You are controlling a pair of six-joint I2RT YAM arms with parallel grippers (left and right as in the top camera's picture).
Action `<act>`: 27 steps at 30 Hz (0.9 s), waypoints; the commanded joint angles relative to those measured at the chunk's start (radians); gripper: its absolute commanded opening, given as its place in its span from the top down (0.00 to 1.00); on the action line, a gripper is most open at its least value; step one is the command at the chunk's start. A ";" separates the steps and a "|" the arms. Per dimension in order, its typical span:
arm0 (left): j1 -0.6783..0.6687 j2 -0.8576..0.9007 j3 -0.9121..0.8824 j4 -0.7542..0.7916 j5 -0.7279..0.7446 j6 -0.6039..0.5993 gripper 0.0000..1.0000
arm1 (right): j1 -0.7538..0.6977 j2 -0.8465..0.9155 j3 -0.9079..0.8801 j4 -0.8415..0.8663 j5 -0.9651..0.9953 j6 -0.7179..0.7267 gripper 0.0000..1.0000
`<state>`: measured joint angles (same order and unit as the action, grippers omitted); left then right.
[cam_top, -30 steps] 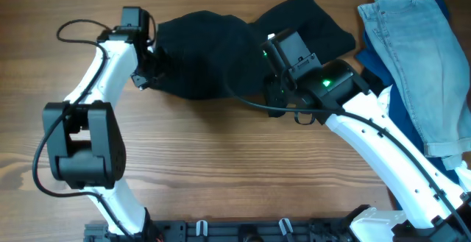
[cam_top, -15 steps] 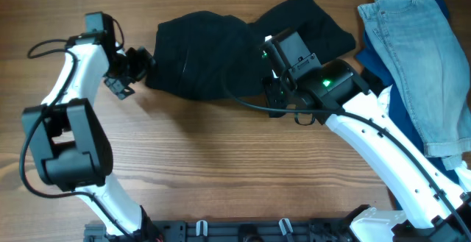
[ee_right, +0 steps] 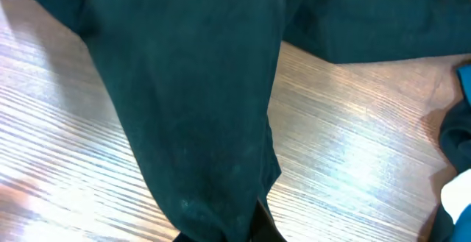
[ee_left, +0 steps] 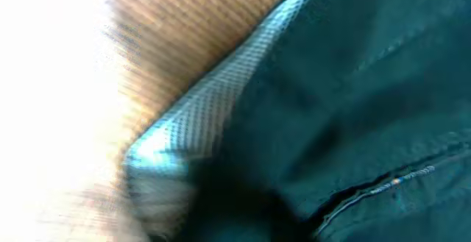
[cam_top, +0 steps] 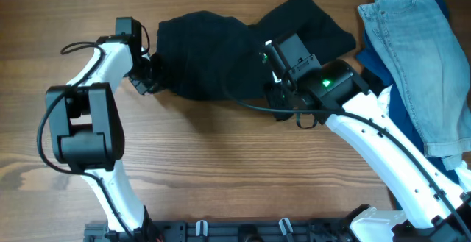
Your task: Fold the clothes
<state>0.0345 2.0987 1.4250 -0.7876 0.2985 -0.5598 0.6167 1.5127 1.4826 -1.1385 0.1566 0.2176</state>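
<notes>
Black, soft and matte, the garment [cam_top: 213, 65] lies crumpled across the far middle of the wooden table [cam_top: 221, 168]. Its long axis runs left to right, and the light blue jeans [cam_top: 412, 58] lie apart at the right edge.

The coming move turns on the garment's left end. The left claw [cam_top: 146, 79] sits right against that end, with the cloth stretching away from it toward the right. This makes it the nearer arm for that side. The left wrist view is smeared: dark fabric and a paler woven hem fill it and no fingers show clearly, so I cannot tell how far this claw is open or whether it has any cloth.

The right claw [cam_top: 278, 98] stands at the garment's near edge, right of its middle. In the right wrist view a band of the black cloth narrows down into the bottom of the frame where the fingers sit. I judge from this that the claw is closed on a pinch of the garment, though the fingertips are mostly cut off.
</notes>
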 commanded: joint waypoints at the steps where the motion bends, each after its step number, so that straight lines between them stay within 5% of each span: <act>1: -0.002 0.060 -0.019 0.053 -0.021 -0.006 0.96 | 0.005 -0.024 -0.004 0.000 -0.017 -0.004 0.96; 13: -0.048 -0.069 -0.018 0.116 -0.069 -0.010 0.96 | 0.005 -0.024 -0.004 0.103 0.000 -0.009 0.96; 27: -0.185 -0.599 -0.018 0.152 -0.465 -0.010 0.96 | -0.055 -0.024 -0.004 0.145 0.095 0.045 0.96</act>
<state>-0.1543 1.5921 1.4025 -0.6399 -0.0284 -0.5632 0.5919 1.5127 1.4815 -1.0084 0.1696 0.2272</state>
